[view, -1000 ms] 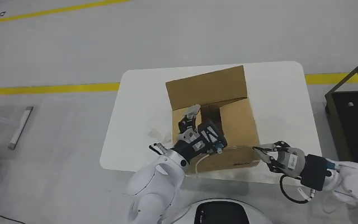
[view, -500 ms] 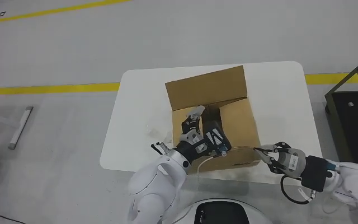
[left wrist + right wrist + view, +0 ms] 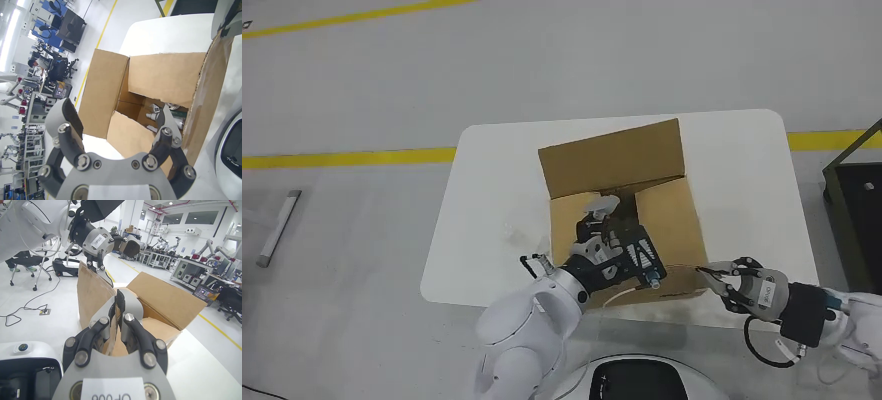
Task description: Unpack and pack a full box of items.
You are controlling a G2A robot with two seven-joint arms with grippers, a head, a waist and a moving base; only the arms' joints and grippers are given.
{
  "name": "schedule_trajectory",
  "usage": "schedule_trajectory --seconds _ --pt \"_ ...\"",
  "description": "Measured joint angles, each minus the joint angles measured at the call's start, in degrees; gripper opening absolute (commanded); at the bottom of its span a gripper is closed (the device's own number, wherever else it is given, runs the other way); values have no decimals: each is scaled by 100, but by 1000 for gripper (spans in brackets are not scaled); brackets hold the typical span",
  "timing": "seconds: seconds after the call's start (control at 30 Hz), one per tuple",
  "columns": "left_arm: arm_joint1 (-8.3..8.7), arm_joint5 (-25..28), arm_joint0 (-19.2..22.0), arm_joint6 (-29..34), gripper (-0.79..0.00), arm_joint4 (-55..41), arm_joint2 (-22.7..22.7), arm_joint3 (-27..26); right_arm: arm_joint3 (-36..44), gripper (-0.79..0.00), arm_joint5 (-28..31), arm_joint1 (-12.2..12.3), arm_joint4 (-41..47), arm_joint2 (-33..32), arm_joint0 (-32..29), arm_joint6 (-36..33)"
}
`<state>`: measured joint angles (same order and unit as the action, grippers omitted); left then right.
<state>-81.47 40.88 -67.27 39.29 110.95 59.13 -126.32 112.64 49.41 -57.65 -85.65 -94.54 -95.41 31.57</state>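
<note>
My left gripper [image 3: 115, 111] has swung further across the box mouth since a second ago, and the right gripper [image 3: 117, 300] has eased back toward me a touch. On the white table [image 3: 482, 200] the cardboard box [image 3: 672, 215] sits about mid-table, with its far flap standing up. The near flap [image 3: 90, 289] is pinched tight between the right fingers, which hold it upright and out of the way. The left fingers are spread wide and hold nothing, with one tip just beside that flap, over the opening. The items [image 3: 154, 111] lie on the box floor: a wrench-like tool and some white pieces.

I read this as early unpacking, with the first pick not yet made. Next I need to let go of the near flap with the right gripper. A side flap [image 3: 130, 132] hangs partly over the opening and narrows my way in. A dark rack [image 3: 854, 200] stands off-table, well apart.
</note>
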Motion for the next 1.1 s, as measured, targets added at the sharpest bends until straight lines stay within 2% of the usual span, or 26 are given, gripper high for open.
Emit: schedule_trajectory --seconds 0.1,0.17,0.23,0.27,0.3,0.33,0.37,0.5,0.67,0.7,0.73,0.77,0.8,0.83,0.97,1.1 --pt "4 50 13 59 0 -22 -34 10 -28 -751 -28 4 -15 15 -25 48" --pt "6 66 23 89 0 -31 -55 18 -37 -683 -40 8 -20 16 -44 84" --pt "8 77 31 112 0 -42 -76 18 -53 -477 -48 13 -16 11 -65 115" --pt "9 83 34 121 0 -46 -86 15 -64 -434 -52 14 5 8 -76 132" --pt "10 91 37 132 0 -50 -97 10 -72 -345 -53 15 27 4 -86 147" --pt "12 103 38 147 0 -55 -112 1 -78 -148 -56 17 57 -8 -101 159" --pt "13 112 39 159 0 -59 -121 -6 -83 0 -58 18 89 -18 -116 166" --pt "20 140 33 198 0 -70 -158 -44 -87 0 -50 21 330 -96 -162 194" --pt "34 183 -9 252 0 -85 -190 -127 -143 0 -45 12 1092 -310 -228 262" --pt "36 187 -19 257 0 -87 -194 -146 -173 -394 -72 9 1274 -357 -241 229" --pt "40 193 -33 263 0 -87 -199 -173 -211 -465 -139 4 1528 -416 -260 127" --pt "43 193 -46 268 0 -85 -203 -197 -220 -573 -186 0 1741 -452 -267 43" --pt "46 192 -62 273 0 -84 -208 -221 -220 -610 -211 -6 1975 -475 -269 -14" --pt "51 192 -90 279 0 -82 -214 -252 -236 -770 -234 -12 2292 -498 -274 -81" --pt "73 225 -211 306 0 -74 -224 -338 -316 -785 -442 -16 3020 -554 -284 -666" --pt "104 317 -384 322 0 -97 -213 -450 -284 -785 -617 -8 3191 -548 -306 -1377"
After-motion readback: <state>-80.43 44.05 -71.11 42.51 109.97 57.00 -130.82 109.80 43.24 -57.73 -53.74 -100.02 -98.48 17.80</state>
